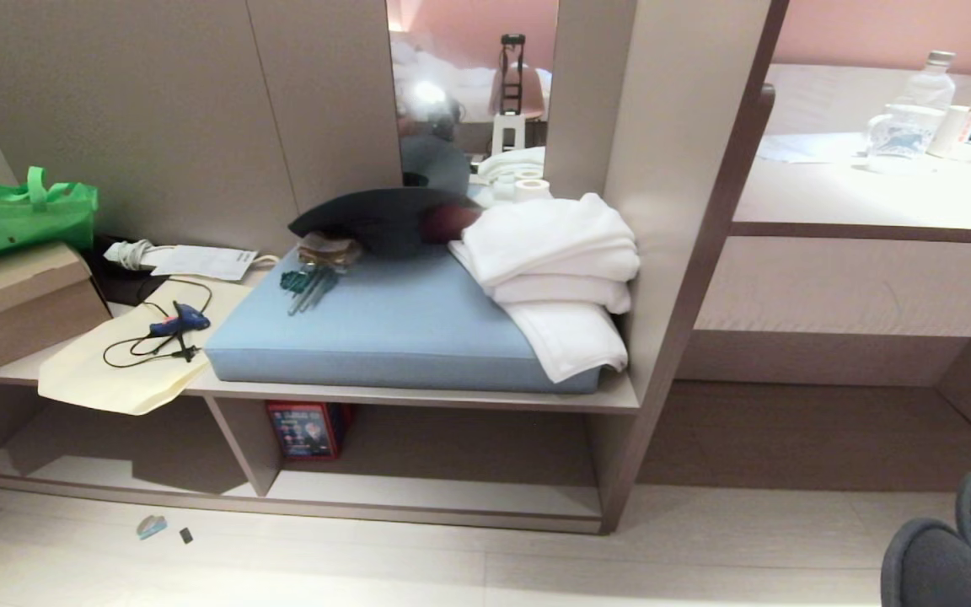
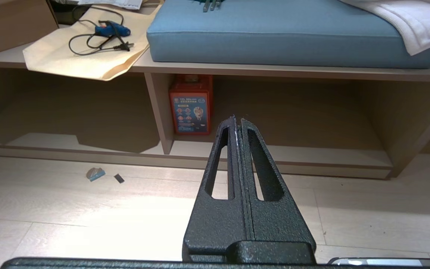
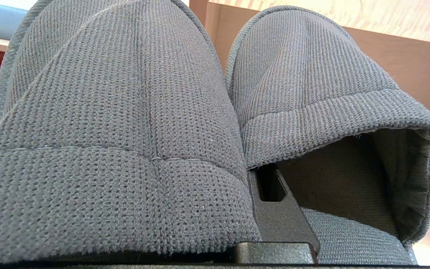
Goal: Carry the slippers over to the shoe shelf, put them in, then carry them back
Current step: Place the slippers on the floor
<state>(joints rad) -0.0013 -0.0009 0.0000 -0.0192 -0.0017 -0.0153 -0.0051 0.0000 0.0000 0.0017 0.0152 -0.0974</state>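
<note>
While right fingers clamp slippers — left fingers together | shoe shelf open ahead

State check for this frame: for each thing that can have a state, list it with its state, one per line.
slippers: held side by side in the right claw, off the shelf
right claw: shut on the slippers' inner edges
left claw: shut, empty, pointing at the shelf
shoe shelf: open-fronted, no slippers inside
red box: upright in the shelf beside the divider
towels: folded, stacked on the cushion
</note>
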